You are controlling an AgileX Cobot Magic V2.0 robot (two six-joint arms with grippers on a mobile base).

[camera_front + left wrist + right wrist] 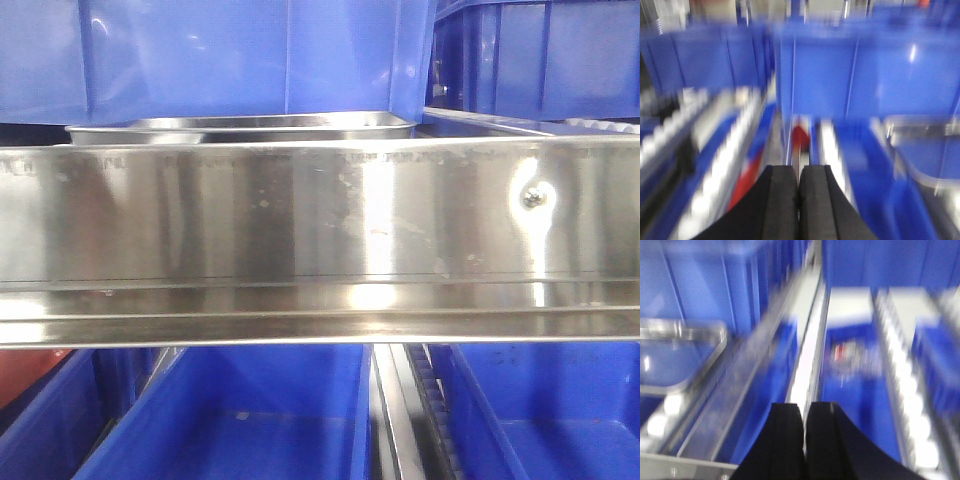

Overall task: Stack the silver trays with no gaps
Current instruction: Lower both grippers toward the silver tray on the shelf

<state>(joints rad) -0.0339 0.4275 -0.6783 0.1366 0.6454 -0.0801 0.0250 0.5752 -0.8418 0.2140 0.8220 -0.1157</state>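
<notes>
In the left wrist view, the left gripper [799, 175] is at the bottom middle. Its two black fingers are pressed together and hold nothing. A small red patch [800, 137] shows just above the fingers, too blurry to name. Past it, at the right edge, a shiny tray [925, 125] sits among blue bins [830, 75]. This whole view is blurry.

In the right wrist view, the right gripper [804, 415] is at the bottom middle too. Its fingers are all but touching, with only a thin slit between them, and nothing is in it. Farther off, at the left side, is the tray [685, 330], with bins behind it. This view is blurry as well.

In the front view, a long steel rail [300, 210] runs across the middle, close up, with a screw [537, 197] near its right end. Just behind its top edge, left of middle, the rim of the tray [240, 127] peeks out. Bins stand behind the tray at the top, and more sit below the rail.
</notes>
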